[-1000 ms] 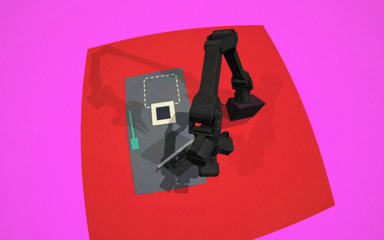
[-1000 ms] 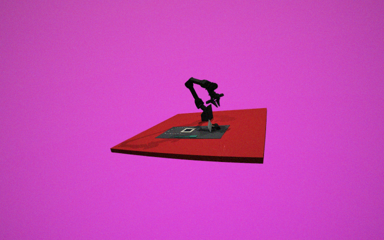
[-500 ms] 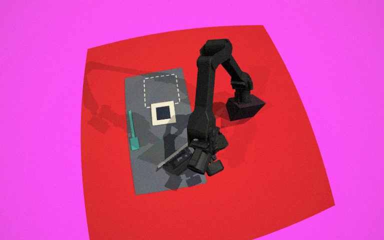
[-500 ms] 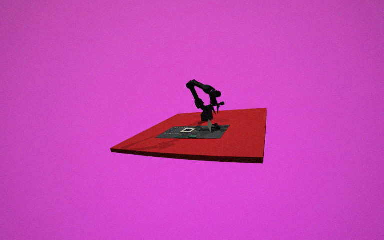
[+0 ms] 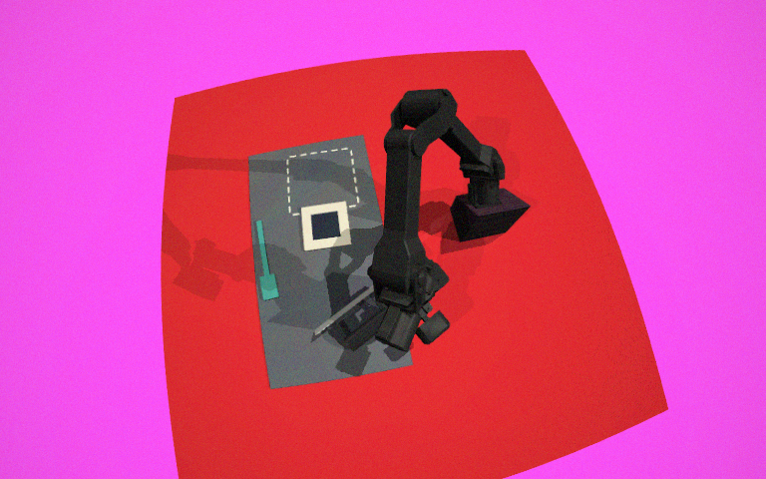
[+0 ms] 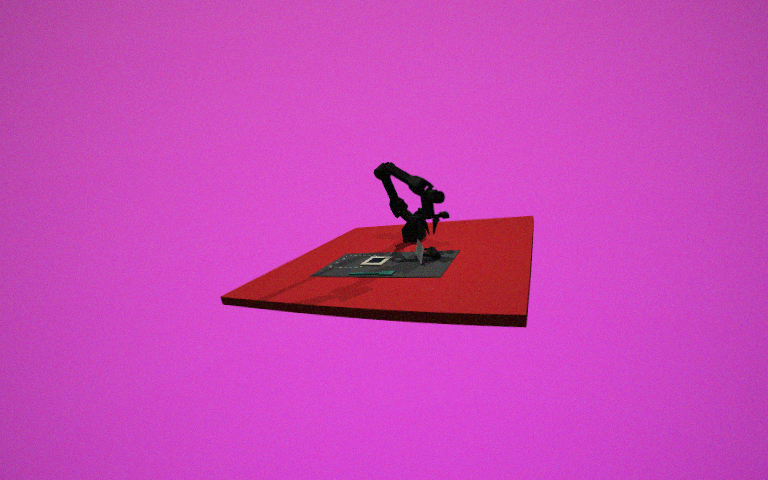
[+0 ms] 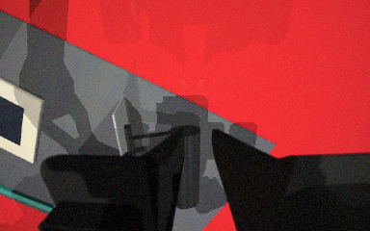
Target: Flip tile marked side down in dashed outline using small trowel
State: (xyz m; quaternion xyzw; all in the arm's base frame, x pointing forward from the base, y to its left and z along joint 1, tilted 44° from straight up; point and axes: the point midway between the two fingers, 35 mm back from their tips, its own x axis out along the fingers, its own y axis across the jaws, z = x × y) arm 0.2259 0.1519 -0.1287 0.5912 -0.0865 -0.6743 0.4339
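The cream tile (image 5: 325, 225) (image 6: 374, 260) (image 7: 32, 132) lies flat, its dark square mark facing up. It covers part of the near line of the dashed outline (image 5: 351, 150) and lies mostly outside it. The trowel (image 5: 344, 311) (image 6: 419, 253) (image 7: 127, 122), a thin grey blade with a dark handle, stands tipped on edge on the mat (image 5: 299, 364). My gripper (image 6: 431, 231) (image 7: 198, 135) is slightly open and empty, above the trowel's handle side. In the wrist view the end of the handle shows by the left fingertip; contact cannot be told. The fingertips are hidden in the top view.
A teal flat-bladed tool (image 5: 269, 286) (image 6: 385, 272) (image 7: 26, 198) lies along the mat's left edge in the top view. The arm's dark base (image 5: 488, 223) stands on the red table (image 5: 537, 338), right of the mat. Arm shadows fall across the mat and table.
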